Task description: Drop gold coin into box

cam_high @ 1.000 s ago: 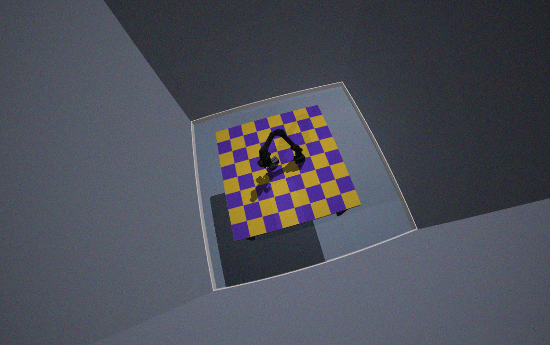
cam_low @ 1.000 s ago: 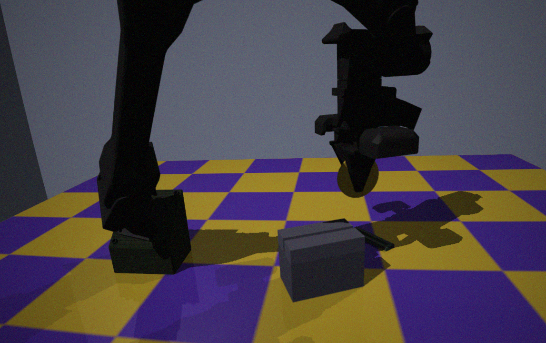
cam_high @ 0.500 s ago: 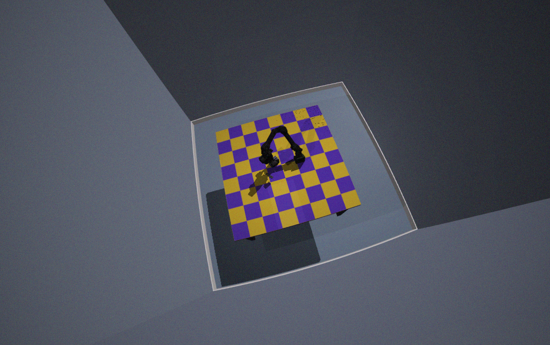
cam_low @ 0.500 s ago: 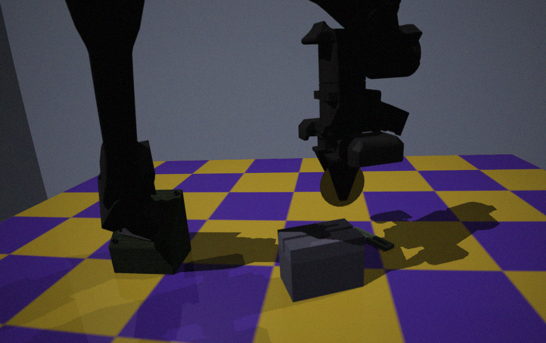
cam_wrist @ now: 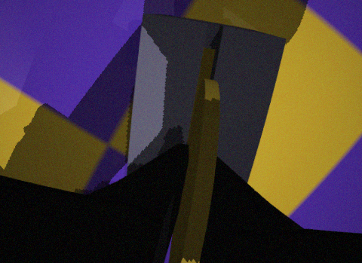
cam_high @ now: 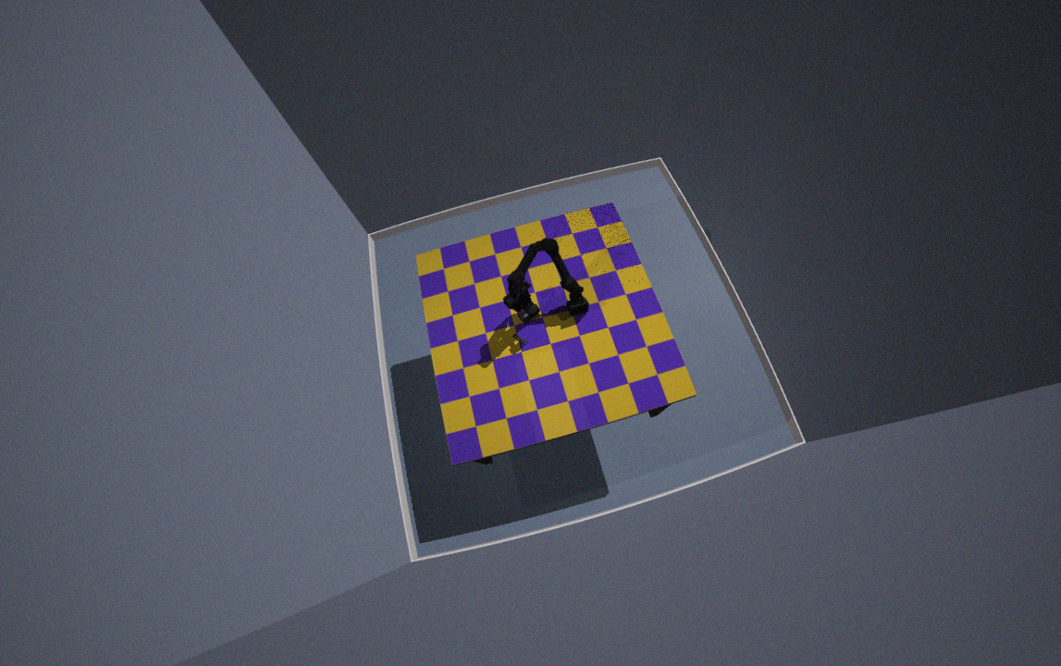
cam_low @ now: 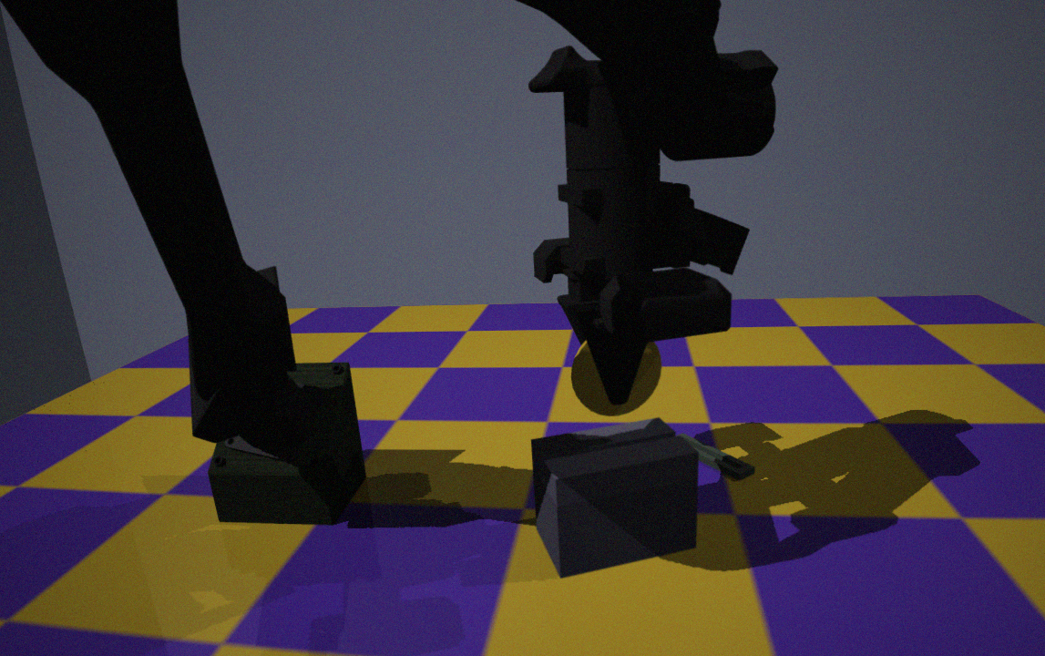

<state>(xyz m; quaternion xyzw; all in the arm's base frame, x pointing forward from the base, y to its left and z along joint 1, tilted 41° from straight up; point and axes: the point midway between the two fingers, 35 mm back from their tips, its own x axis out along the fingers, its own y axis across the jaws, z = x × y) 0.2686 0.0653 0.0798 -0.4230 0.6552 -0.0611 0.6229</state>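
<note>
One coin, one box, one holder and one arm stand on or over the checkered table.

The gripper points straight down, its jaws pinching the coin on edge. In the exterior view the coin hangs in the air above the box, clear of the lid, with its disc showing on both sides of the dark fingertips. In the wrist view the coin runs edge-on between the two black fingers, and its far end lies roughly in line with the dark slot in the lid of the box below.

The box is closed; nothing shows of its inside. The holder lies flat on the table just beyond the box's right end, and its groove holds nothing. The arm's base sits well to the left of the box. In the top view the arm is small and the coin cannot be made out.
</note>
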